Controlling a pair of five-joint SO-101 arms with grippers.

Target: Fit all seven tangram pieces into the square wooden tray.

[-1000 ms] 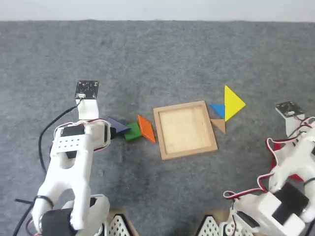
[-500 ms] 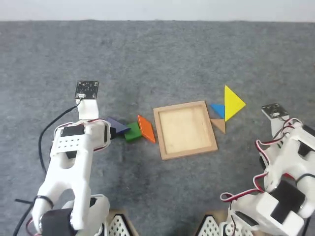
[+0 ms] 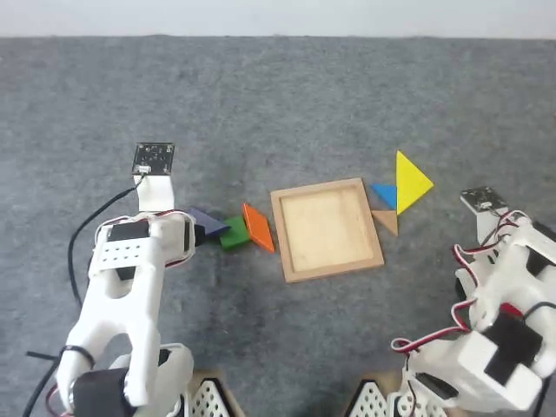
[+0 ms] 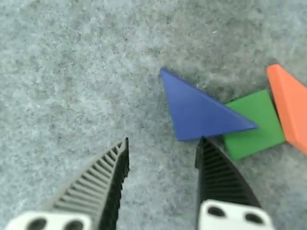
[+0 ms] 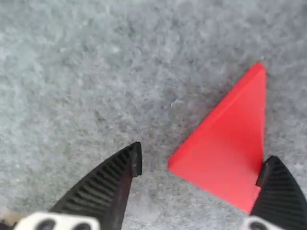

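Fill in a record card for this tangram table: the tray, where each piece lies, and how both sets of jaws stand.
Tray: square wooden tray, empty, on grey carpet
Left of tray: orange parallelogram, green square, dark blue triangle, in a row
Right of tray: yellow triangle, small blue triangle, tan triangle, clustered by its corner
Apart: red triangle, on the carpet
Left jaws: open, one tip at the dark blue triangle's edge
Right jaws: open, red triangle between them
Pieces in tray: none
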